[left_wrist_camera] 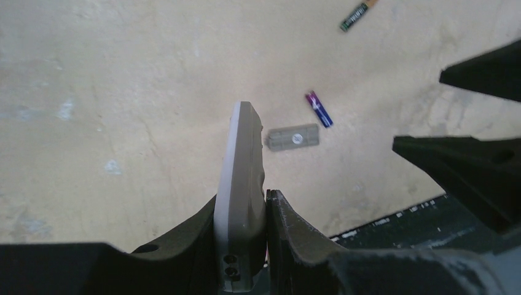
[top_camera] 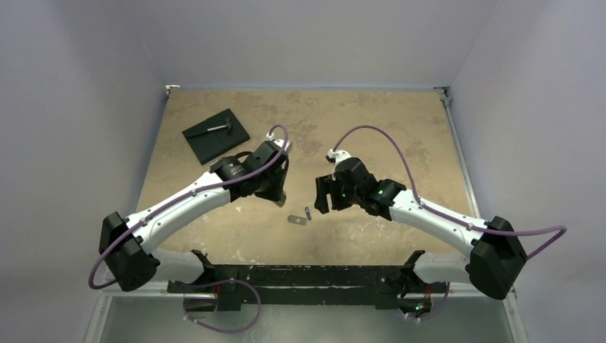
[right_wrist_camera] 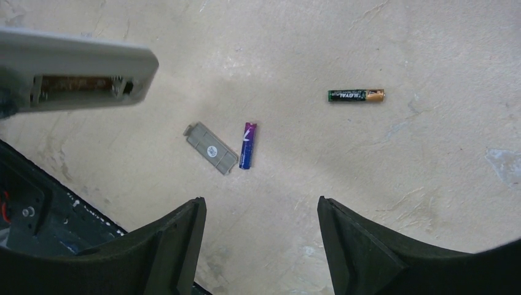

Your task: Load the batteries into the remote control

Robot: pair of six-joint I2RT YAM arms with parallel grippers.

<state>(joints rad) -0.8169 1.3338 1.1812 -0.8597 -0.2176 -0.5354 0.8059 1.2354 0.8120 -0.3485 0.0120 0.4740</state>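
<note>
Left jaws are clamping the remote control (left_wrist_camera: 241, 184) by one end, pressing on its two broad faces and holding it on edge above the table (top_camera: 357, 128). Right jaws are standing wide apart, gripping nothing, with both dark fingers (right_wrist_camera: 166, 246) hanging over bare table.

The left arm (top_camera: 193, 196) and right arm (top_camera: 421, 207) are reaching inward toward each other near the middle of the table. At the far left a black square slab (top_camera: 215, 134) is lying flat, and a small grey hammer-like tool (top_camera: 218, 128) is resting on top of it.

In the right wrist view the remote control (right_wrist_camera: 74, 67) is showing its grey back, with the battery recess lying open (brownish inside, with metal contacts at one end).

Below it, on the table between the two arms, a grey battery cover (right_wrist_camera: 211, 148) is lying flat. The bluish-purple battery (right_wrist_camera: 247, 145) is lying just beside the cover, on its side. The green and gold battery (right_wrist_camera: 356, 95) is lying by itself, well apart from the other two, also on its side. Both batteries are sitting on the table, outside the remote control.
</note>
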